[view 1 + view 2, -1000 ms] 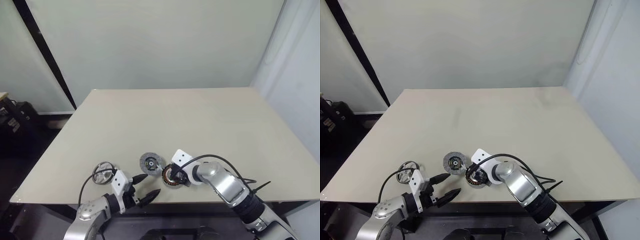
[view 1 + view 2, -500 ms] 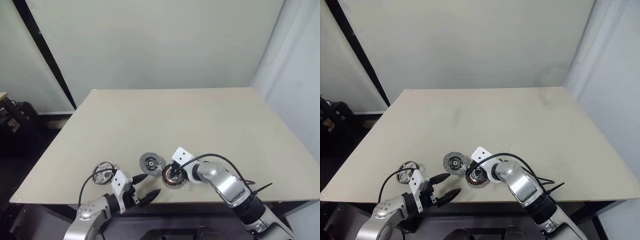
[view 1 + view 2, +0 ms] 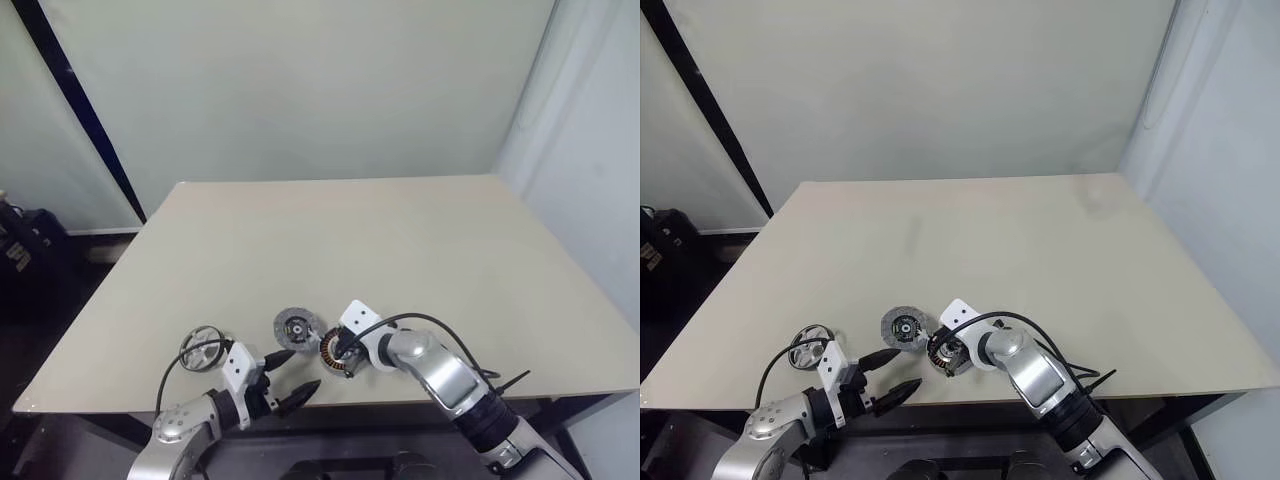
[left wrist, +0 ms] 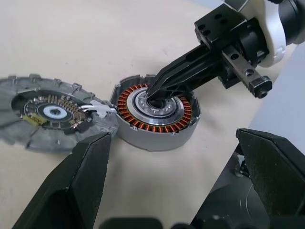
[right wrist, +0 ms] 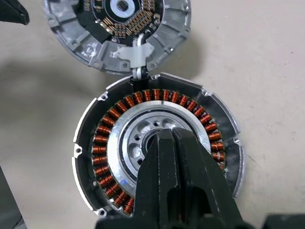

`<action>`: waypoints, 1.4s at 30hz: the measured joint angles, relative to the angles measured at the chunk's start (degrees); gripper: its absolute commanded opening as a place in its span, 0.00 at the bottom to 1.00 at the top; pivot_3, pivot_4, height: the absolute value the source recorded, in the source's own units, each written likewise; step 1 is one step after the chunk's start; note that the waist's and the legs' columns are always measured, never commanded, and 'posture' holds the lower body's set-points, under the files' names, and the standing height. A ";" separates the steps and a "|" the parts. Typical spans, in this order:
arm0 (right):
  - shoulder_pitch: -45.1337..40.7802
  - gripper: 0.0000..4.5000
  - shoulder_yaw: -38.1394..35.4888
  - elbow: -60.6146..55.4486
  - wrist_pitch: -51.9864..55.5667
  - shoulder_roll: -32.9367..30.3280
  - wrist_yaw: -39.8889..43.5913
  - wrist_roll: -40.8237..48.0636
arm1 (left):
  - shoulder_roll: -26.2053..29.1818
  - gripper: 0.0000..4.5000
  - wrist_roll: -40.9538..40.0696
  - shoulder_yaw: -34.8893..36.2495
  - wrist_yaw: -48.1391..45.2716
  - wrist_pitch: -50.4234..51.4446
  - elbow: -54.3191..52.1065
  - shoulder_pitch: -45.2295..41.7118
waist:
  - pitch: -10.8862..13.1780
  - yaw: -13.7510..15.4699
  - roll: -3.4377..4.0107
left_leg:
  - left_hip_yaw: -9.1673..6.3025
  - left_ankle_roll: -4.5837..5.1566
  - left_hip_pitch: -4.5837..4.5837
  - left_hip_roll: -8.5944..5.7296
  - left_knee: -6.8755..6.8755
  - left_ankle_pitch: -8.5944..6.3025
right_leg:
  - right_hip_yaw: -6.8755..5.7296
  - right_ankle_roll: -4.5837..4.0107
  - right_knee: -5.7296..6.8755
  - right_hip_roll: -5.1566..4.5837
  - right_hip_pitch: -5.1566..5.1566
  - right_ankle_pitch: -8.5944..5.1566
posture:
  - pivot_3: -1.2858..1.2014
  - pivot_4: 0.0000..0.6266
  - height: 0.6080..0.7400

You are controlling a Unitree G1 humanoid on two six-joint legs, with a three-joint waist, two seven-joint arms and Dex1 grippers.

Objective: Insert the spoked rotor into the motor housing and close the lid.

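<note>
Motor housing (image 5: 157,157), entry one: round shell on the table (image 3: 420,250) near its front edge, ringed inside with copper-orange windings about a bright silver hub with a dark centre hole. Shell rim is grey with small screw ears. A short white connector joins it to the lid (image 5: 119,28), which lies touching it on my left side, inner face up: grey cast rim, dark board, small comb-like contacts around a pale centre.

Right pincer (image 5: 172,136): fingers clenched together, tips set down into the hub's centre hole. Whether they bear on the metal or merely sit in the bore, I cannot tell. Nothing is grasped between them.

Left pincer (image 4: 171,157): released, fingers spread wide, hanging off the table's front edge and aimed at the housing and lid; holding nothing.

Spoked rotor (image 3: 203,343): shiny silver wheel with open spokes, lying flat on the table near the front left corner, well apart from the housing, just beyond my left wrist. Not yet inserted.

Handling note, my judgement: the closed right tips look placed to steady or nudge the housing by its bore. I keep them centred and press lightly, so the housing does not skate or tug the connector. The rotor wants a rim grasp, held level, lowered straight over the hub.
</note>
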 measured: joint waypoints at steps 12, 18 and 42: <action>-0.44 0.01 0.90 -2.17 2.36 -1.52 1.29 -0.51 | 0.00 1.00 0.01 -0.01 0.00 0.00 0.00 -0.01 | 0.00 0.01 0.00 | -0.04 0.02 -0.06 -0.04 -0.07 -0.02 | 0.00 0.00 0.00 -0.01 -0.04 0.01 | 0.52 0.00 1.00; -0.52 0.01 1.16 -2.59 2.75 -1.31 1.55 -0.83 | 0.00 1.00 0.01 -0.01 0.04 0.00 0.00 0.11 | 0.00 0.01 0.00 | -0.04 0.01 -0.06 -0.03 -0.08 -0.02 | 0.00 0.00 0.00 -0.02 -0.05 0.01 | 0.52 0.00 1.00; -0.91 0.01 3.36 -1.93 1.74 -0.05 2.60 -1.53 | 0.00 1.00 -0.01 -0.52 0.47 -0.25 0.00 0.77 | 0.00 -0.01 0.00 | -0.04 0.01 -0.06 -0.03 -0.08 -0.02 | -0.01 0.00 0.00 -0.01 -0.07 0.01 | 0.52 0.00 1.00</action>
